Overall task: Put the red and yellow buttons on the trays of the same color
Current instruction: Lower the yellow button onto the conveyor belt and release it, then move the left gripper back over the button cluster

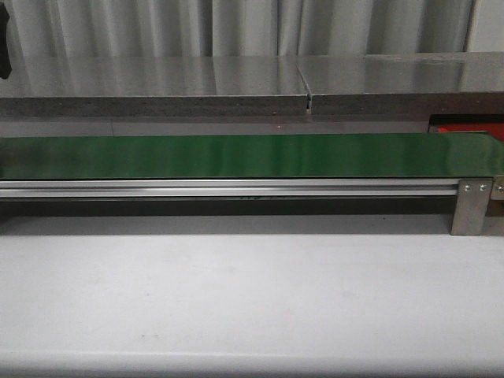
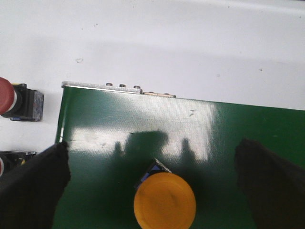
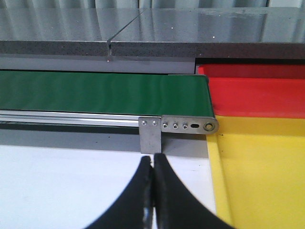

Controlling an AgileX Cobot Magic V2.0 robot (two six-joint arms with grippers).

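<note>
left gripper (image 2: 157,186): wide open, straddled the yellow button (image 2: 164,200) on the belt (image 2: 228,129), likely lining up a grab
right gripper (image 3: 153,191): fingers pressed together, empty, parked near the yellow tray (image 3: 267,176), probably waiting

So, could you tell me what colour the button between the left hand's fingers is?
Yellow-orange; the button on the green belt shows best in the left wrist view.

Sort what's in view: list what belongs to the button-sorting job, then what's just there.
For the job: yellow button on the belt, between the open left gripper's fingers; red button off the belt's end; red tray; yellow tray; shut right gripper.

Just there: grey shelf, white table, belt bracket.
</note>
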